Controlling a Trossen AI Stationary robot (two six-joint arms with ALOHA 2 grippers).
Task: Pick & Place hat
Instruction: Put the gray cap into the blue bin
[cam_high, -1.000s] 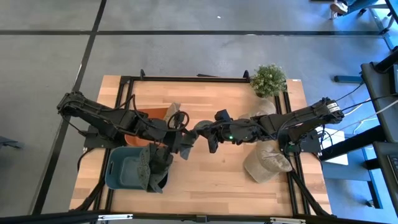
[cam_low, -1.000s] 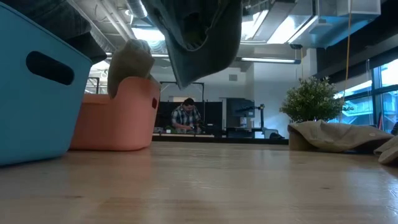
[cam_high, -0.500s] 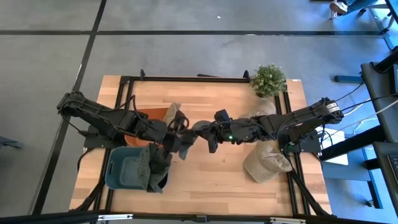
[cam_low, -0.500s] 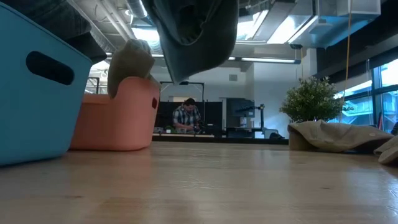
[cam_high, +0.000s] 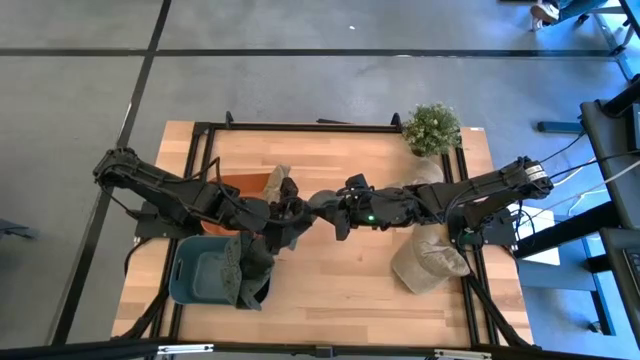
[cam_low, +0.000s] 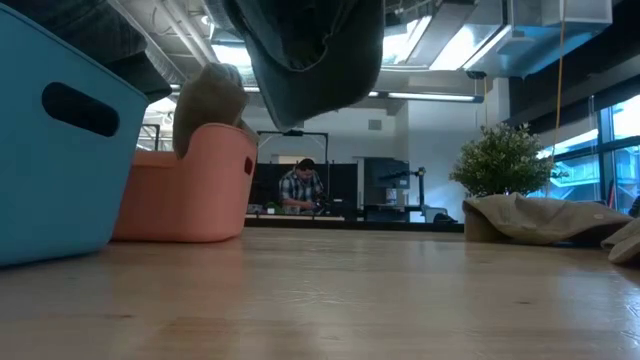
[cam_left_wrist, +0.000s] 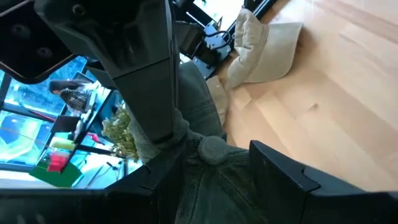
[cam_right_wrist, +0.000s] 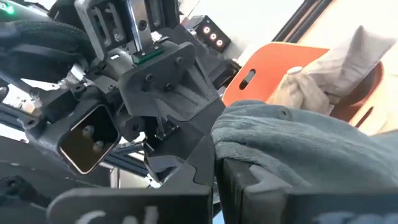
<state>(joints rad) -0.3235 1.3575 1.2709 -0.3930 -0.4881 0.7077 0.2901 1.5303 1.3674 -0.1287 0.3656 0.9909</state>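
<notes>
Hat (cam_high: 310, 208) gripped by right pincer, left pincer (cam_high: 290, 212) still open around it

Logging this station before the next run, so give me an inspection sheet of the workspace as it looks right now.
Surface: wooden table, bare at the front.
Job's things: grey hat in the air between both arms; blue bin holds a hat; orange bin holds a beige hat; two beige hats lie at the right.
Clutter: potted plant at the far right corner.
Grippers: left gripper closing and right gripper shut on the grey hat.
Cables: run off the right arm's base.
Surroundings: person at a desk behind.
</notes>
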